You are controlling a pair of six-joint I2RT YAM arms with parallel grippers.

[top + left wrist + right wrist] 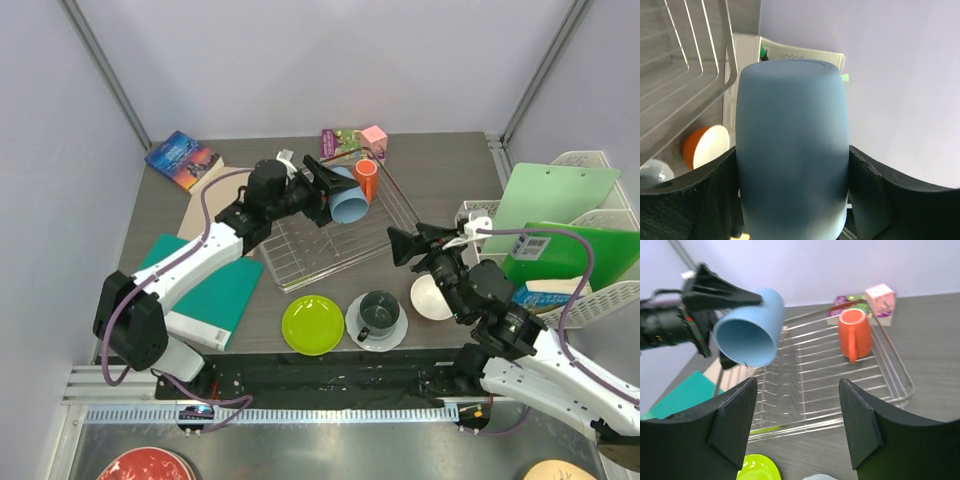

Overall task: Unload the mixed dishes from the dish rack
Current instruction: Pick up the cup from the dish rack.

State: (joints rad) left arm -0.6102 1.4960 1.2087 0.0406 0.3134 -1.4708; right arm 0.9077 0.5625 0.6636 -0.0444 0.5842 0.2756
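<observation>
My left gripper (325,190) is shut on the light blue cup (349,200) and holds it on its side above the silver wire dish rack (300,255); the cup fills the left wrist view (792,150). The orange mug (366,180) stands at the rack's far right, also in the right wrist view (855,333). My right gripper (400,247) is open and empty, right of the rack. The lime-green plate (313,325), the dark grey mug (378,313) on the pale blue-white plate (356,336) and the white bowl with orange outside (430,298) sit on the table.
A teal book (215,295) lies left of the rack, a dark blue book (181,159) at the far left, a pink box (373,141) behind the rack. White lattice baskets with green boards (560,215) stand at the right. A red plate (145,467) and a peach plate (560,472) lie below the table.
</observation>
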